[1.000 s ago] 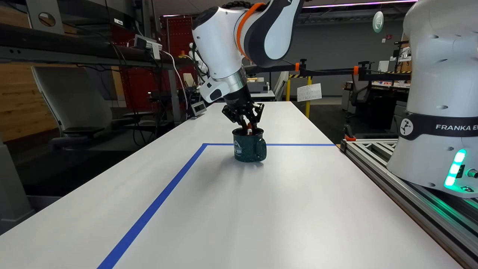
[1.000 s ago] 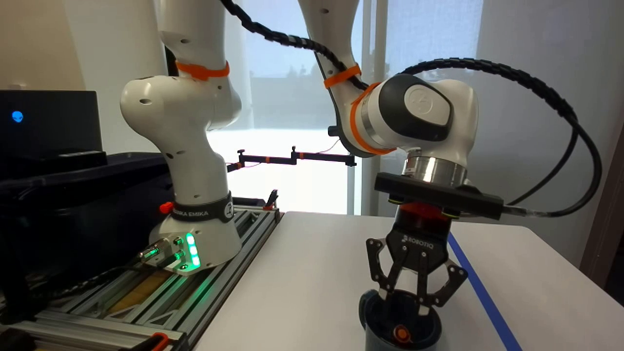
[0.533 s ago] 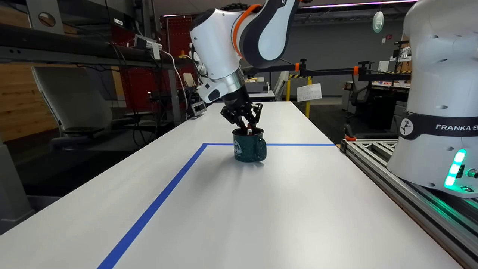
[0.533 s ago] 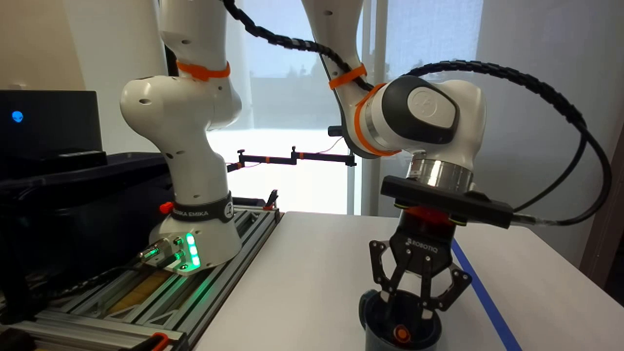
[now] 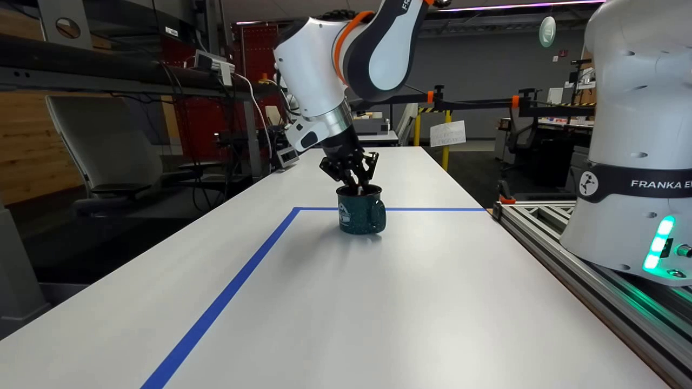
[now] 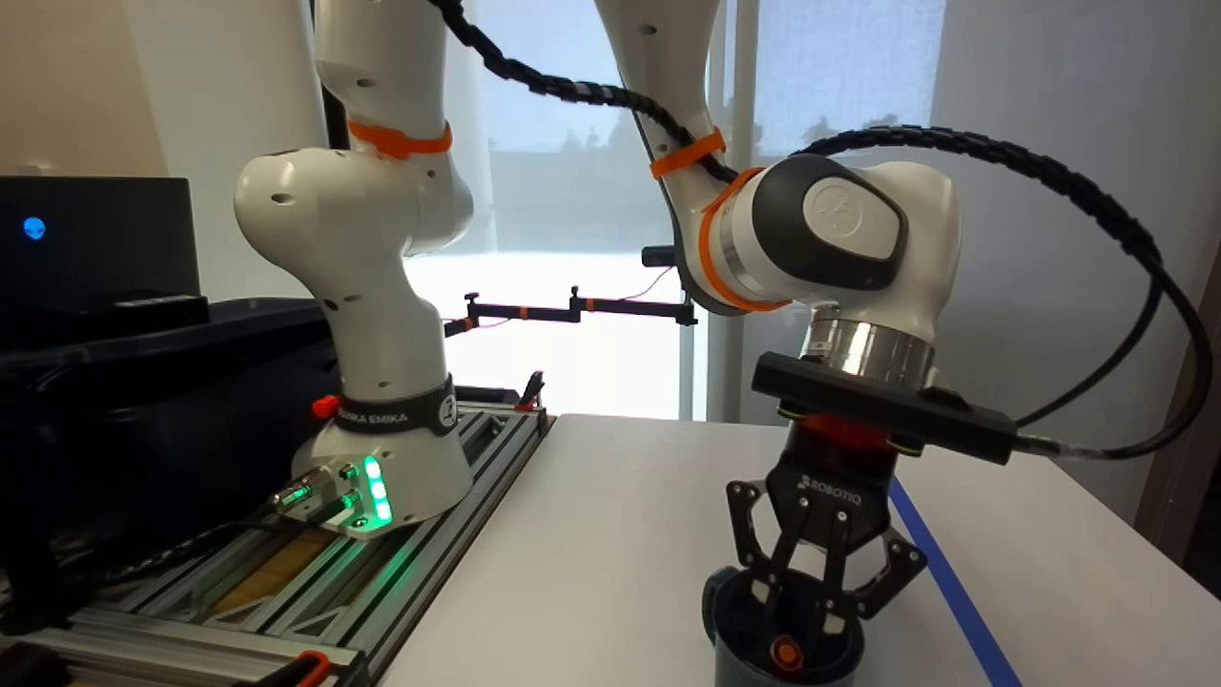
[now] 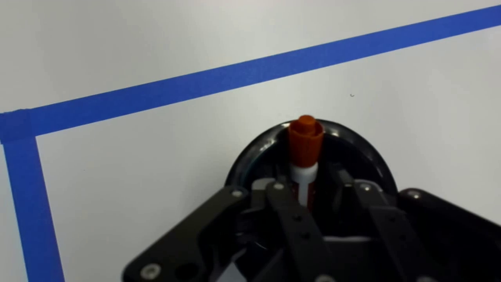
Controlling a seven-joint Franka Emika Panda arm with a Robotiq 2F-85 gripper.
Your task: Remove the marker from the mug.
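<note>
White table (image 5: 411,302), blue tape lines (image 7: 235,76), dark teal mug (image 5: 358,215) standing upright

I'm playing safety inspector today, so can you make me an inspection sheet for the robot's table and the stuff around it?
Surface: white table with blue tape.
Job's things: marker in the upright mug, orange end up.
Clutter: small gray device at the table's edge.
End effector: open inside the mug, marker apparently in its gap; touch unclear.
Cables: black cable along the arm, with a loop beside it.
Surroundings: gray chair, paper sign.
</note>
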